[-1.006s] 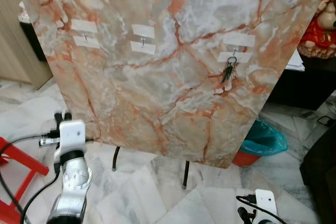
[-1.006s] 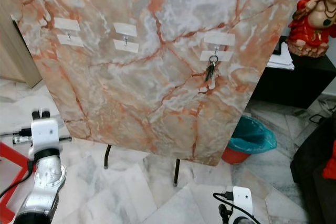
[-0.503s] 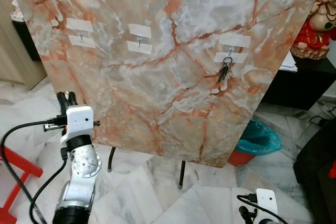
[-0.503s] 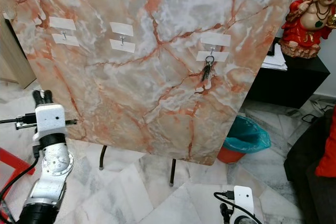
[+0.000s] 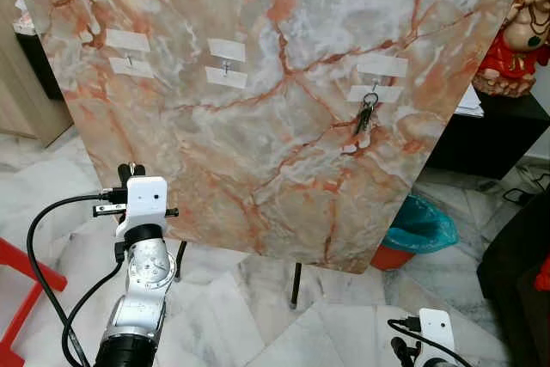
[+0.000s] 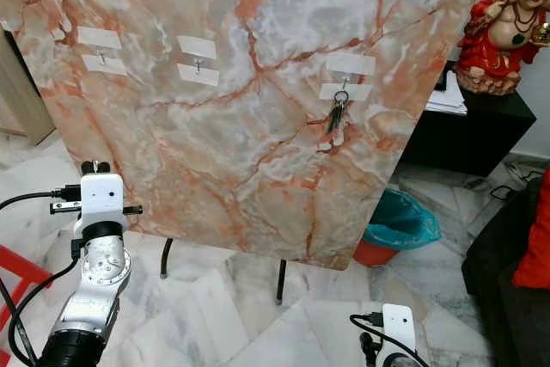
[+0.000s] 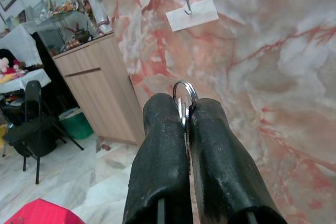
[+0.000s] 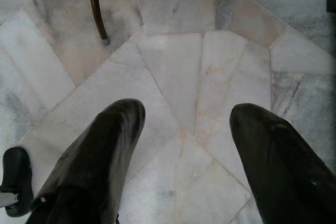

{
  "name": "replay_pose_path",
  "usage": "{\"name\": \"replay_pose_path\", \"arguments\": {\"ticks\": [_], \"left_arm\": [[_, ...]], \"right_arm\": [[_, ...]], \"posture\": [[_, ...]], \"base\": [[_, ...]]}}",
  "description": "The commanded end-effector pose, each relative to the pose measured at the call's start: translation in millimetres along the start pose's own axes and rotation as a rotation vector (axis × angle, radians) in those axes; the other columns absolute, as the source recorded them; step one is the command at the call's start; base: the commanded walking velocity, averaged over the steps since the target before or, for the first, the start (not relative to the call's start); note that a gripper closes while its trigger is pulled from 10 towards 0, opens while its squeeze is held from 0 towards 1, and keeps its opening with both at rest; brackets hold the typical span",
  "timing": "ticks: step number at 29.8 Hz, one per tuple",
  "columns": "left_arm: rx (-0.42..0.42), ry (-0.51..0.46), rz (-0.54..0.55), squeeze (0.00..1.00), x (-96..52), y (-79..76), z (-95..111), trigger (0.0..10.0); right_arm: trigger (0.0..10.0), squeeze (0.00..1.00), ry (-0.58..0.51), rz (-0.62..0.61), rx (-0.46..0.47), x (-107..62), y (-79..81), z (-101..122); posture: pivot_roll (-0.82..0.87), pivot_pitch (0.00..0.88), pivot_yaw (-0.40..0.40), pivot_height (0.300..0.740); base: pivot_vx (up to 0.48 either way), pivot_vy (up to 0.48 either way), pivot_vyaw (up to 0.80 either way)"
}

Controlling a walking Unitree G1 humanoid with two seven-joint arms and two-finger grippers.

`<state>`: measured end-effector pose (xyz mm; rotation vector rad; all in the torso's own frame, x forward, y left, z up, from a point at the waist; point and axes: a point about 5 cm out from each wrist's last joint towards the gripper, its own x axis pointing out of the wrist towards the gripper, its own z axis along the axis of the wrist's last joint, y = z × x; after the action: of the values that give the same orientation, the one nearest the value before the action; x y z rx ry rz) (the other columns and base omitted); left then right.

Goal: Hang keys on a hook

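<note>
The left pincer point(image 7: 185, 124) is clenched on a key ring point(image 7: 185, 91), the two black fingers point(image 7: 165, 145) pressed flat against each other with the steel loop standing out just past their tips; whatever keys hang from that ring are buried between the pads and cannot be made out; I judge the load light, stiff and slick, bare metal on rubber, so it may twist or slide in the grip if knocked against the board, and the hold is best kept low on the ring so that the open upper arc stays free to go over a peg; the ring is seen as an open loop, its plane standing across the seam between the fingers and its long axis continuing the line of the pincer, pointing up and ahead toward the marble board point(image 5: 284, 126); ahead of and above the tips sits a small empty hook point(image 7: 187, 3) taped to the board, well apart from the ring as yet; seen from the head, the left pincer point(image 5: 126, 171) stands low before the board's lower left part, with two empty hooks above it, the near one point(image 5: 130, 59) and a middle one point(image 5: 226, 65), and far off to its right a hung bunch of keys point(image 5: 366, 115) already dangling from a third; the right pincer point(image 8: 181, 129) hangs released, fingers spread wide over the tiled floor point(image 8: 178, 72).
</note>
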<state>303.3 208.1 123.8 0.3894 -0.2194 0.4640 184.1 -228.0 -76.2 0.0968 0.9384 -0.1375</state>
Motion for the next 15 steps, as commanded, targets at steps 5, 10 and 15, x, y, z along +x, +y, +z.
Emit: {"name": "replay_pose_path", "arguments": {"ticks": [5,10,15], "left_arm": [[0.021,-0.022,0.001,0.0,4.9,-1.3,7.1,10.0],[0.028,-0.001,0.003,0.0,5.8,-1.9,5.4,10.0],[0.014,0.012,-0.017,0.0,8.5,-4.7,5.7,10.0]], "right_arm": [[10.0,0.0,-0.016,-0.007,0.0,-0.5,-3.0,1.8],[10.0,0.0,-0.015,-0.006,-0.001,-0.4,-2.8,2.0],[10.0,0.0,-0.017,-0.008,0.004,-0.4,-2.8,2.0]], "posture": [[0.03,0.0,-0.114,0.74],[0.03,0.0,-0.113,0.74],[0.03,0.0,-0.108,0.74]], "base": [[0.0,-0.309,0.0],[0.0,-0.337,0.0],[0.0,-0.067,0.0]]}}
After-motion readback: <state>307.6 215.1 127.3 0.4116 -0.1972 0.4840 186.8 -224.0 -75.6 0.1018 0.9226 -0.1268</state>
